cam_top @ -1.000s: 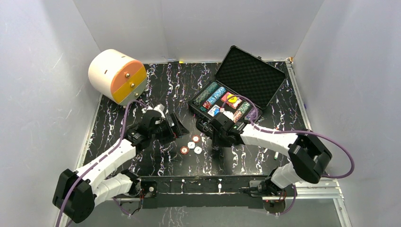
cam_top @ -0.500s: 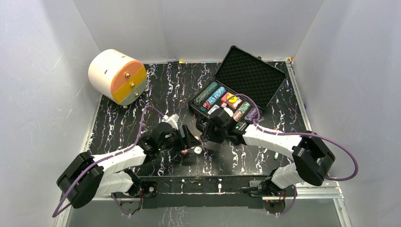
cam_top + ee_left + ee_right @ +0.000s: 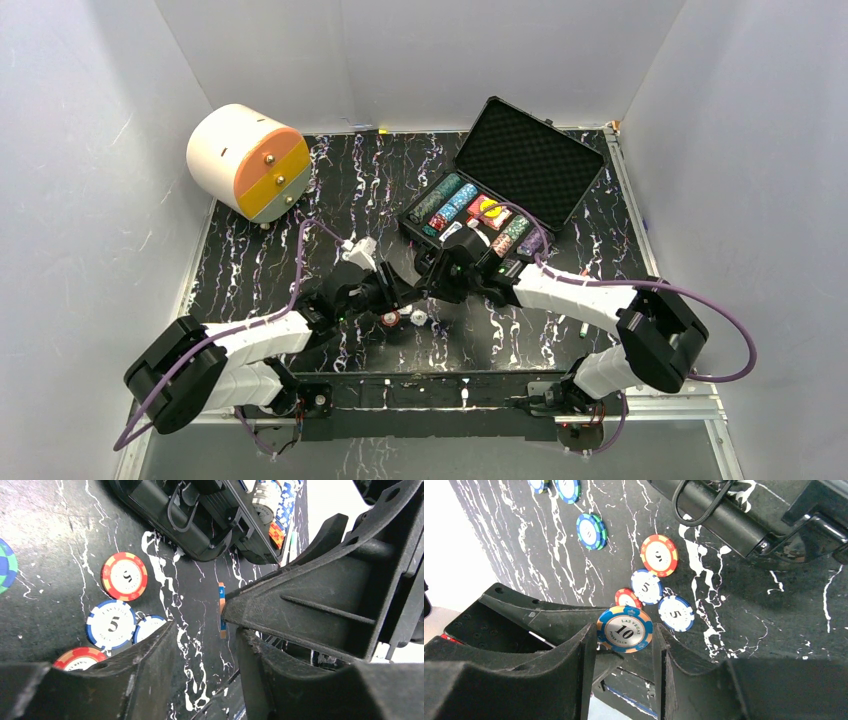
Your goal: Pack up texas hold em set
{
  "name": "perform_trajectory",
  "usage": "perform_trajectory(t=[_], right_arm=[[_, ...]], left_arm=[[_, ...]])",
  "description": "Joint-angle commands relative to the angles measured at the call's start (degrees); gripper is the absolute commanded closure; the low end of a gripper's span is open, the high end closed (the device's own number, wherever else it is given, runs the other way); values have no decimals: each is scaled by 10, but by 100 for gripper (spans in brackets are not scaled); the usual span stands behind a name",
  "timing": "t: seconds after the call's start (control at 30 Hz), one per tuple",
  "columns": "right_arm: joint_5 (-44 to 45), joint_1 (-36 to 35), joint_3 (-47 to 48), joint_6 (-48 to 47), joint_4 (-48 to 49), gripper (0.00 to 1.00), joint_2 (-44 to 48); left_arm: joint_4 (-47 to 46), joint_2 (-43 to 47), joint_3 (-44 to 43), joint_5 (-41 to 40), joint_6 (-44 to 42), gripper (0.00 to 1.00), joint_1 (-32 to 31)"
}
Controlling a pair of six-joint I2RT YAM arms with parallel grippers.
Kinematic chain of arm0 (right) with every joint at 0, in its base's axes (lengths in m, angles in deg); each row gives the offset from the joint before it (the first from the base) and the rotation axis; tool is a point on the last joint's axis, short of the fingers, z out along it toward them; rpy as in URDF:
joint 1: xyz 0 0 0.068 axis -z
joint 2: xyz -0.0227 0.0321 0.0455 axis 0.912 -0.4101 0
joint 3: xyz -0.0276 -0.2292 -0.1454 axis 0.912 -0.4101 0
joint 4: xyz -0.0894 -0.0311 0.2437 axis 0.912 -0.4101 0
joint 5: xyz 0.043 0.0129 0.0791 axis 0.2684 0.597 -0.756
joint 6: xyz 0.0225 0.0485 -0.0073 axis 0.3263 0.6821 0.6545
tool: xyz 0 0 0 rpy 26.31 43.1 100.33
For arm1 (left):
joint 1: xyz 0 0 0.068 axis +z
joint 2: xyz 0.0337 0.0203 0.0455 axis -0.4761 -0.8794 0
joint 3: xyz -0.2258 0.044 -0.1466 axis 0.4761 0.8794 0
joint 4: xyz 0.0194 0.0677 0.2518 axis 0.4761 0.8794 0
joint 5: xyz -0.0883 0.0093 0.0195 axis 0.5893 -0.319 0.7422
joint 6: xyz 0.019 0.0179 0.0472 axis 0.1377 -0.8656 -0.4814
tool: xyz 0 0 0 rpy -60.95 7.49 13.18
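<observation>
The right gripper (image 3: 624, 639) pinches a blue "10" chip (image 3: 625, 628) upright above the loose chips (image 3: 646, 586), just near of the open case (image 3: 525, 160). The left gripper (image 3: 205, 630), fingers spread and empty, crowds its left side. A drawer unit (image 3: 245, 160) sits far left.

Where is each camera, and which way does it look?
Top: high behind the arms, looking down at the case, left arm and right arm.
Left wrist: on the left arm, looking down past its fingers at loose chips.
Right wrist: on the right arm, looking down; its fingers pinch a blue chip.
Shared: both wrist views show the red chip.
</observation>
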Motion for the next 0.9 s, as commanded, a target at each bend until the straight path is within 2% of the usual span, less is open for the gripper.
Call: perform_trajectory(t=[0.0, 0.1, 0.27, 0.43, 0.53, 0.6, 0.67, 0.73, 0.87], right_arm=[[-16, -1, 1, 15, 31, 57, -3], [-23, 0, 0, 19, 38, 57, -7], [-38, 0, 3, 26, 45, 57, -16], [-44, 0, 3, 22, 55, 57, -21], [-38, 0, 7, 2, 56, 53, -21], [-35, 9, 18, -30, 49, 44, -16], [-32, 24, 37, -80, 32, 33, -5], [-29, 45, 55, -138, 17, 26, 17], [-32, 90, 67, -266, 25, 21, 86]], left_arm=[[-55, 6, 6, -30, -11, 58, -2], [-75, -4, 7, -14, -7, 62, -2], [-101, -2, 14, -19, -3, 75, -2], [-106, -8, 10, -13, -9, 100, -3], [-104, -7, 9, -15, -17, 100, -3], [-83, 2, 3, -17, -29, 100, -3], [-33, 13, -18, -17, -54, 100, -2], [21, 25, -45, -8, -87, 100, 3], [84, 56, -83, 45, -137, 100, 41]])
